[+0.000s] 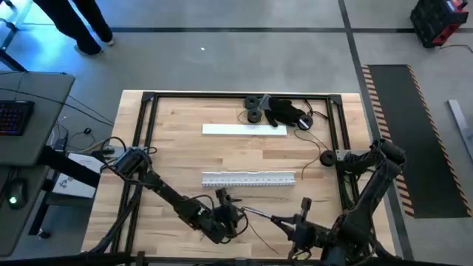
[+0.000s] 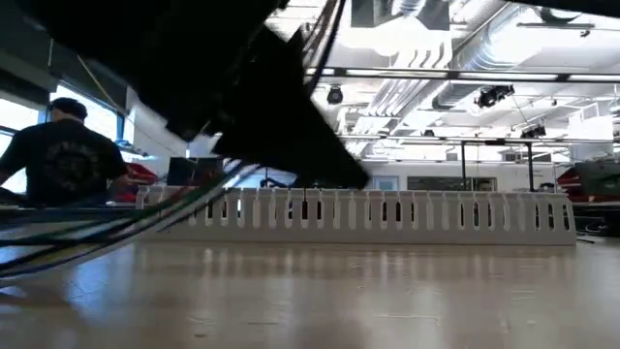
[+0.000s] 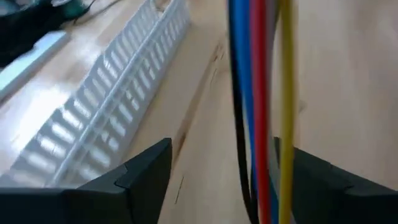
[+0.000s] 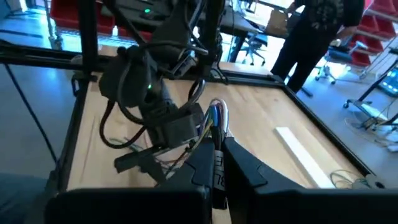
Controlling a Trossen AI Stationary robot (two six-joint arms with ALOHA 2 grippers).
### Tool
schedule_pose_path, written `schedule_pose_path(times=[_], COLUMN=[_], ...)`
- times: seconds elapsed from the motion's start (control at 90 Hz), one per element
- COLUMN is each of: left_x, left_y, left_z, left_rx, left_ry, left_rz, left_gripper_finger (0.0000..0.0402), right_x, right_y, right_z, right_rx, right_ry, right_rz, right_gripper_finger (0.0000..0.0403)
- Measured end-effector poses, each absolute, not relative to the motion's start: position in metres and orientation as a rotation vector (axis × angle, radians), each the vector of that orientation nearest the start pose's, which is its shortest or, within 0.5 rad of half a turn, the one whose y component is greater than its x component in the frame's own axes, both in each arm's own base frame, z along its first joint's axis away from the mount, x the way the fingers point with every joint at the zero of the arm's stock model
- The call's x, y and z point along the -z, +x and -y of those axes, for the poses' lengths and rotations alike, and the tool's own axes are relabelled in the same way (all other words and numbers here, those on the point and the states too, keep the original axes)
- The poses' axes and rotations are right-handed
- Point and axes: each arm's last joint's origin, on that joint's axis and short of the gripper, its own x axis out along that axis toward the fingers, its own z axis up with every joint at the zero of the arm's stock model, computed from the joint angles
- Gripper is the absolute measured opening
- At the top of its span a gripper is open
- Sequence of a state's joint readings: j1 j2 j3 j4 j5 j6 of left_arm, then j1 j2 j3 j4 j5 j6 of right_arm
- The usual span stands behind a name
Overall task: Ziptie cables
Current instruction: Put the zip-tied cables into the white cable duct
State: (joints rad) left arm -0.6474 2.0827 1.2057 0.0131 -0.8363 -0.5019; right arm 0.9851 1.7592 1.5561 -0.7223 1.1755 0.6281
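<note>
The cables [image 3: 258,112] are a bundle of thin blue, red, yellow and black wires. They show in the high view as a thin line [image 1: 260,215] between my two grippers near the table's front edge. My left gripper [image 3: 221,180] is open, one finger on either side of the bundle; I cannot tell whether it touches the wires. My right gripper [image 4: 225,162] is shut on the bundle from the table's right. In the low view the wires [image 2: 107,230] slant above the table top. My right gripper pinches the cable bundle [image 4: 216,127] between its two fingers. The fingers come about level from the table's right side, and the wires run on past the fingertips toward my left gripper [image 4: 165,134]. Which part of the bundle's length it has does not show.
A white slotted duct [image 1: 249,179] lies across the table's middle, just beyond both grippers. A white flat strip [image 1: 244,129] and black items [image 1: 281,112] lie farther back. A black frame [image 1: 148,100] rims the table. A person [image 2: 58,160] is in the room behind.
</note>
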Motion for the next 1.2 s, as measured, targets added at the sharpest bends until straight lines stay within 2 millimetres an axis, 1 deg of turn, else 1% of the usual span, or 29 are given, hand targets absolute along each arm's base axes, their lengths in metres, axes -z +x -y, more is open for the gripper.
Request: schedule_pose_path(times=[0.133, 0.256, 0.344, 0.411, 0.456, 0.556, 0.678, 0.778, 0.944, 1.022, 1.111, 1.2], left_x=[-0.111, -0.107, -0.104, -0.104, -0.106, -0.119, -0.137, -0.155, -0.175, -0.179, -0.181, -0.178], left_y=[0.325, 0.311, 0.301, 0.293, 0.287, 0.275, 0.258, 0.246, 0.229, 0.226, 0.229, 0.234], left_z=[0.235, 0.241, 0.245, 0.247, 0.247, 0.248, 0.243, 0.232, 0.207, 0.197, 0.187, 0.180], left_rx=[-0.351, -0.376, -0.392, -0.404, -0.411, -0.421, -0.424, -0.448, -0.522, -0.561, -0.594, -0.588], left_ry=[0.083, 0.060, 0.046, 0.058, 0.066, 0.081, 0.153, 0.218, 0.389, 0.459, 0.514, 0.545], left_rz=[-0.624, -0.665, -0.688, -0.713, -0.729, -0.751, -0.811, -0.877, -1.001, -1.046, -1.075, -1.094], left_gripper_finger=[0.0165, 0.0108, 0.0061, 0.0024, 0.0010, 0.0009, 0.0002, 0.0002, 0.0000, 0.0000, 0.0000, 0.0000], right_x=[-0.310, -0.308, -0.305, -0.300, -0.298, -0.291, -0.282, -0.274, -0.264, -0.258, -0.252, -0.245], right_y=[0.220, 0.214, 0.210, 0.207, 0.207, 0.207, 0.213, 0.223, 0.246, 0.257, 0.266, 0.271], right_z=[-0.297, -0.297, -0.293, -0.288, -0.283, -0.270, -0.255, -0.242, -0.219, -0.207, -0.194, -0.184], right_rx=[0.293, 0.309, 0.329, 0.340, 0.356, 0.420, 0.504, 0.570, 0.658, 0.705, 0.740, 0.760], right_ry=[-0.208, -0.192, -0.155, -0.106, -0.075, -0.022, -0.027, -0.056, -0.094, -0.119, -0.157, -0.180], right_rz=[-0.333, -0.327, -0.345, -0.394, -0.436, -0.525, -0.642, -0.738, -0.874, -0.940, -1.023, -1.072], right_gripper_finger=[0.0000, 0.0000, 0.0000, 0.0000, 0.0000, 0.0000, 0.0000, 0.0000, 0.0000, 0.0000, 0.0000, 0.0000])
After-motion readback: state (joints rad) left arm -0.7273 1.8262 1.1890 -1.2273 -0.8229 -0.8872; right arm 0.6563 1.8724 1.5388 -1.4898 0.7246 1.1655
